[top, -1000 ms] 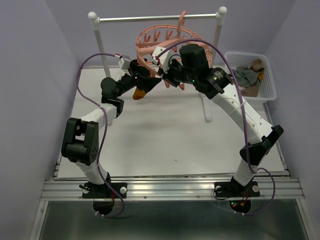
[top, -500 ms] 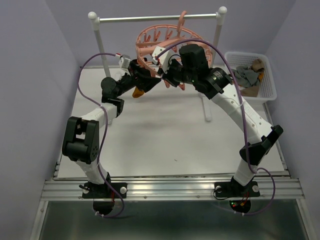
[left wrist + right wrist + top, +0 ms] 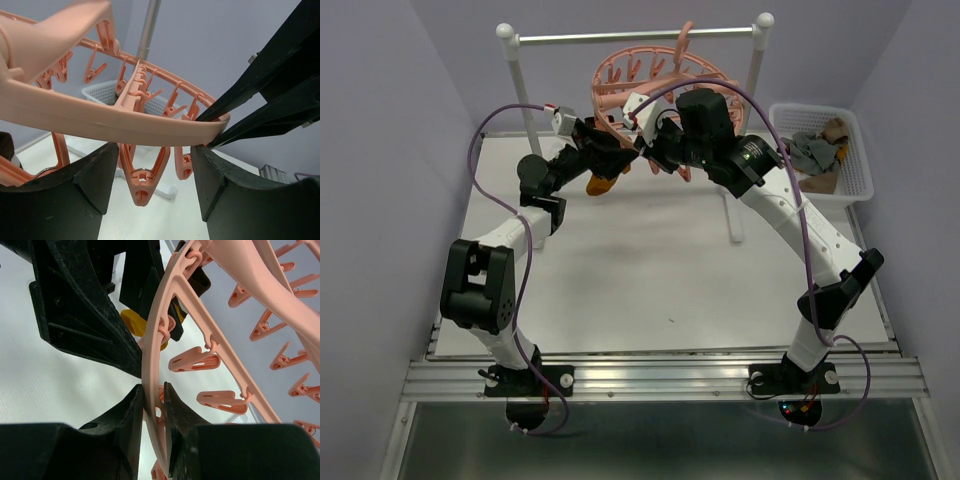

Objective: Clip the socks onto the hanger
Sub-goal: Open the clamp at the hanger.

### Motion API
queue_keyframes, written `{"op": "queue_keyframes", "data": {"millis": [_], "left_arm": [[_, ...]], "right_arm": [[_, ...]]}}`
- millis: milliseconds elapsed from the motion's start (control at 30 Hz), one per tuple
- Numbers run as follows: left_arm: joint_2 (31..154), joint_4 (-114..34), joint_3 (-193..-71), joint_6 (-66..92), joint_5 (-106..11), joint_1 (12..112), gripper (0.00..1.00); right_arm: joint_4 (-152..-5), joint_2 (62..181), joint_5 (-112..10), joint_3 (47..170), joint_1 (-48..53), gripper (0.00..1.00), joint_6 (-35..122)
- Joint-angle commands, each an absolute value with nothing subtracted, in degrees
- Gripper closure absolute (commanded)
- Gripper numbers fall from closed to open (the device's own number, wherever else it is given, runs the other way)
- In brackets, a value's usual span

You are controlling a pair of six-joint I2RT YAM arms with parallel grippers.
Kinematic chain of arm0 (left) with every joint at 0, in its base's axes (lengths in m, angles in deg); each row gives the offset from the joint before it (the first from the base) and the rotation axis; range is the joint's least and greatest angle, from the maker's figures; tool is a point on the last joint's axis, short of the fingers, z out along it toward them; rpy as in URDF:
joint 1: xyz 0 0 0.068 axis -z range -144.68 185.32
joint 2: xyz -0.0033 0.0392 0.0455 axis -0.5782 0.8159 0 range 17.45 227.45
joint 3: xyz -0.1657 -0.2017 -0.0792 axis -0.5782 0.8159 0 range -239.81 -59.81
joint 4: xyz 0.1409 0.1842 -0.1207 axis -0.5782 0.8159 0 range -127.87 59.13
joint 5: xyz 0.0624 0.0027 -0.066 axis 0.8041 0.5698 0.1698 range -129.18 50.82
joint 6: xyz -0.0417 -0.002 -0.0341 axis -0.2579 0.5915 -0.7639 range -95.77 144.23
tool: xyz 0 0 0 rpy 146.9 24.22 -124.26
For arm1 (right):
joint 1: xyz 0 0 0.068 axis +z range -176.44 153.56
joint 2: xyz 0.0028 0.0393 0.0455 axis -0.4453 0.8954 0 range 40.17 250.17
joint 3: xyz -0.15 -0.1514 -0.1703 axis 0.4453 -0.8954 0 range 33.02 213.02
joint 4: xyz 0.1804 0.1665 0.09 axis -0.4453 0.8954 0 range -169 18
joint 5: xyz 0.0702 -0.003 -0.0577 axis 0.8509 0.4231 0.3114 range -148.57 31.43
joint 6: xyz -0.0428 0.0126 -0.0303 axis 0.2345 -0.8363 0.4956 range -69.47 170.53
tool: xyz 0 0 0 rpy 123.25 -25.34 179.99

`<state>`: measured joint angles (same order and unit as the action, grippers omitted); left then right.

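Top external view shows a small change over the last second: the left arm has lifted its wrist a little and drawn back slightly to the left. The right arm has almost not moved. The hanger hangs by its hook from the rail, as before.

From the right wrist, the right gripper is closed tight on the ring of the hanger, one finger on each side, so it keeps the ring steady. From the left wrist, the left gripper is spread wide and grips nothing. The ring passes across just above its fingers, and one clip dangles in the gap between them.

An orange sock hangs just below the left gripper. I cannot tell if a clip already holds it or if it only rests against the arm, because its top is hidden. More socks lie in the basket at the right, well apart from the hanger.

My judgement is that the small rise brings the left gripper to the clip, perhaps to finish with the orange sock. Most socks are not yet clipped, so the task looks to be at an early part.
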<state>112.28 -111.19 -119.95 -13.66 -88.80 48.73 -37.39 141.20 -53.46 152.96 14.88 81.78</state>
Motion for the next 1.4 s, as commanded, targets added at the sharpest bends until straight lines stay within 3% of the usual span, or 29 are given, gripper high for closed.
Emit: {"op": "queue_keyframes", "data": {"millis": [0, 600, 833, 933, 1067, 1367], "left_arm": [[108.77, -120.32, -121.42, -12.16, -88.31, 48.68, 0.30], [107.46, -116.71, -121.42, -9.96, -87.08, 49.21, 0.45], [106.49, -113.99, -121.42, -8.30, -86.20, 49.38, 0.61], [105.87, -112.58, -121.24, -7.42, -85.94, 49.56, 0.72], [104.99, -112.05, -120.80, -7.06, -85.32, 49.65, 1.00], [103.07, -107.58, -118.70, -4.26, -81.46, 51.14, 1.00]], "right_arm": [[-39.09, 140.71, -56.81, 154.05, 14.60, 0.99, 81.03], [-39.36, 140.63, -56.89, 154.13, 14.60, 0.99, 80.42], [-39.54, 140.45, -56.63, 153.96, 14.60, 0.99, 80.24], [-39.53, 140.45, -56.37, 153.96, 14.60, 0.99, 80.24], [-39.71, 140.45, -56.46, 153.96, 14.60, 0.99, 80.07], [-41.20, 139.75, -61.62, 153.35, 14.60, 0.96, 77.78]]}}
